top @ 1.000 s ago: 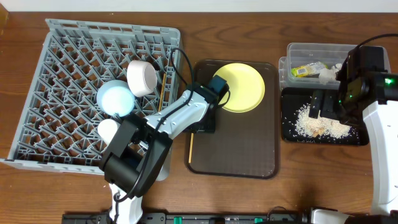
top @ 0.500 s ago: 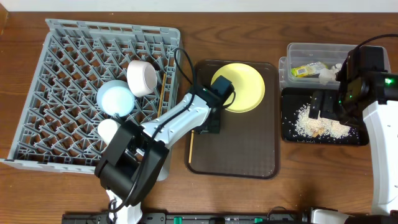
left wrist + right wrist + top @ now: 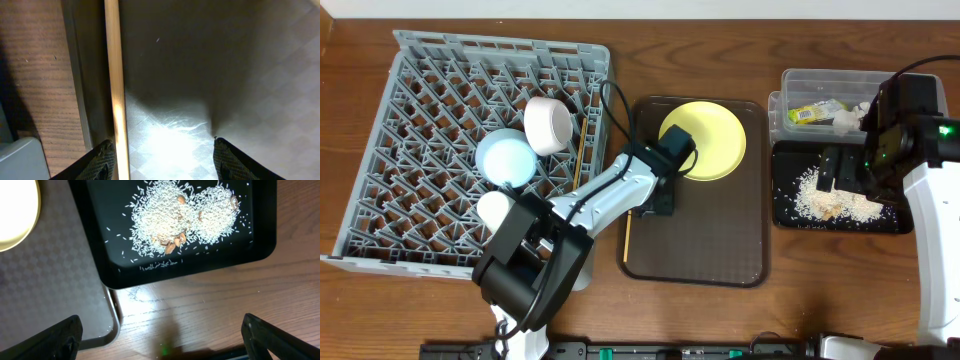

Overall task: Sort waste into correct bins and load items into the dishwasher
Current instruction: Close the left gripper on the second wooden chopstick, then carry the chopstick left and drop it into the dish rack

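The grey dish rack (image 3: 430, 90) holds a white bowl (image 3: 548, 124), a light blue bowl (image 3: 506, 157), a cream cup (image 3: 495, 208) and one chopstick (image 3: 582, 150). A second chopstick (image 3: 627, 240) lies along the left rim of the brown serving tray; in the left wrist view it (image 3: 115, 75) runs just inside the left finger. My left gripper (image 3: 655, 203) (image 3: 165, 162) is open, low over that tray. The yellow plate (image 3: 705, 140) sits on the tray. My right gripper (image 3: 845, 170) (image 3: 165, 340) is open and empty above the black tray (image 3: 785, 215) of rice crumbs (image 3: 185, 217).
The brown serving tray (image 3: 720, 250) lies between the rack and the bins. The clear tub (image 3: 820, 80) at back right holds the yellow-green wrapper (image 3: 812, 113) and the white tissue (image 3: 848, 120). Bare wooden table shows in front of the black tray (image 3: 200, 310).
My left arm's wrist has shifted slightly right over the brown tray. The right arm has not moved.
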